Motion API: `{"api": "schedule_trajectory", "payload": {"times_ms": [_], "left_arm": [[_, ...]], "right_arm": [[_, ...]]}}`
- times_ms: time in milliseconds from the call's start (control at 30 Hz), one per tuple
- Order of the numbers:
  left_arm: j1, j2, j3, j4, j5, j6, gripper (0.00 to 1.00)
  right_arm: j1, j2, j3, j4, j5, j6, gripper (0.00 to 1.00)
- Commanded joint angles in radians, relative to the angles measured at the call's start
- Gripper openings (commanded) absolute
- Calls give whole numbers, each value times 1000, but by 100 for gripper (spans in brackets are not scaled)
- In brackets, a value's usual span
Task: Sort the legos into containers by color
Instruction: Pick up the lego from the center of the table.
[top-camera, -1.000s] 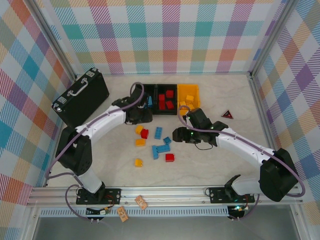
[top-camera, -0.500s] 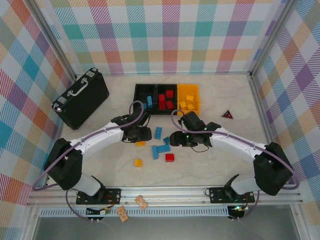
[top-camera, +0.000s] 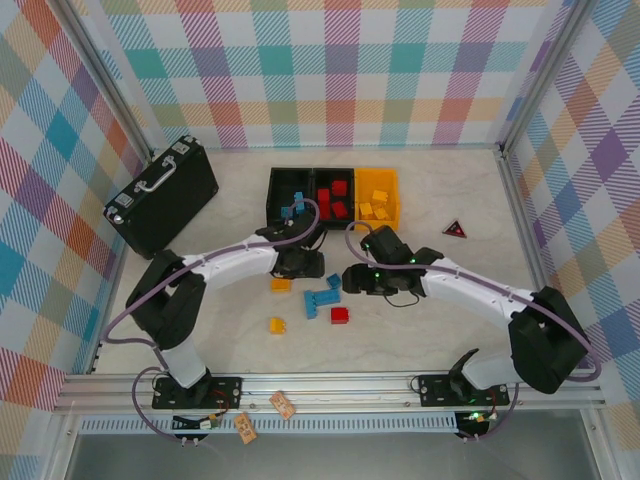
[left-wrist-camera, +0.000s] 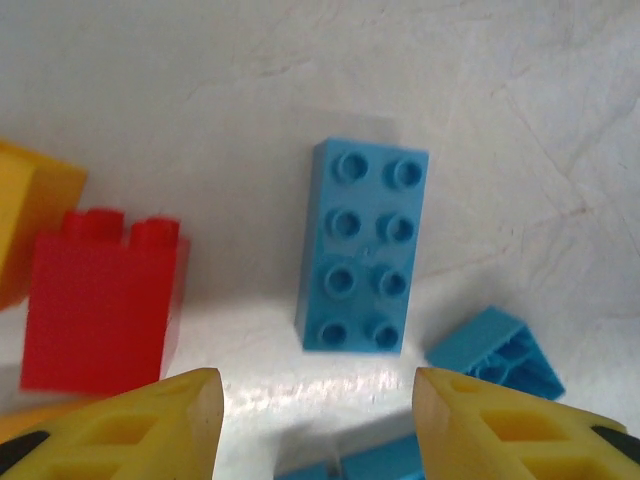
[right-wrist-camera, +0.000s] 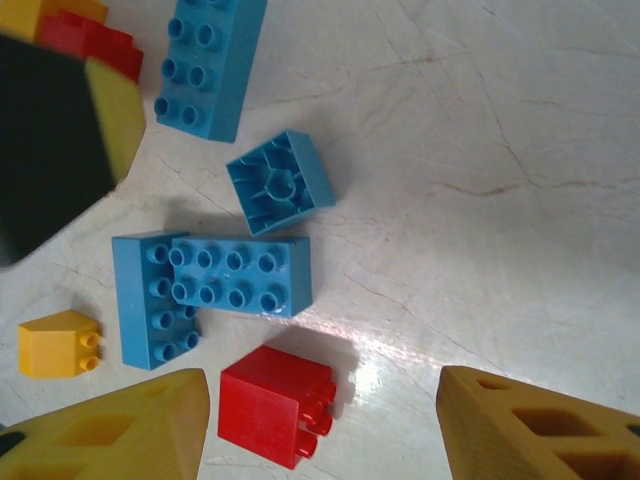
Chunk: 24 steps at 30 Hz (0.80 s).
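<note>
Left wrist view is showing the left fingers (left-wrist-camera: 150, 425) standing spread apart w/ nothing between them, hovering over a long blue brick (left-wrist-camera: 365, 245) that's lying flat, studs up, on the surface (left-wrist-camera: 500, 100). A red brick (left-wrist-camera: 100, 300) is sitting just beside it. Looks like the pick step for blue is in hand. The next move is calling for coming straight down so the fingers are straddling the brick's narrow width w/o nudging the red one, then closing. The right fingers (right-wrist-camera: 120, 430) are likewise gaping & empty, hanging above a second red brick (right-wrist-camera: 275, 405) tipped on its side, near two blue bricks (right-wrist-camera: 215, 280) lying in an L.

In the top external view the containers (top-camera: 313, 172) are sitting in a row at the far side. The left black bin (top-camera: 290, 178) is holding a few blue pcs, the middle black bin (top-camera: 335, 172) red ones, the yellow bin (top-camera: 396, 195) yellow ones. Several loose legos (top-camera: 322, 300) are waiting betw. the arms
</note>
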Motion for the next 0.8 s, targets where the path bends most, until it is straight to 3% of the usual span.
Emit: {"api": "schedule_trajectory", "payload": {"times_ms": [0,367,533,700,767], "left_arm": [[-11,53,70,-22,-53,40,53],[-14,214,191,-43,-90,64,54],[-15,252,214,-57,-98,74,46],[-15,245,217,-65,-95,83,28],[-15,229,218,-72,-97,84,27]], "right_arm": [[6,-47,-22,-4,12,16,62],[6,-64,-39,-14,26,12,62],[6,-65,-38,-14,26,11,62],[6,-61,-32,-13,26,6,62],[6,-60,-27,-12,26,5,62]]}}
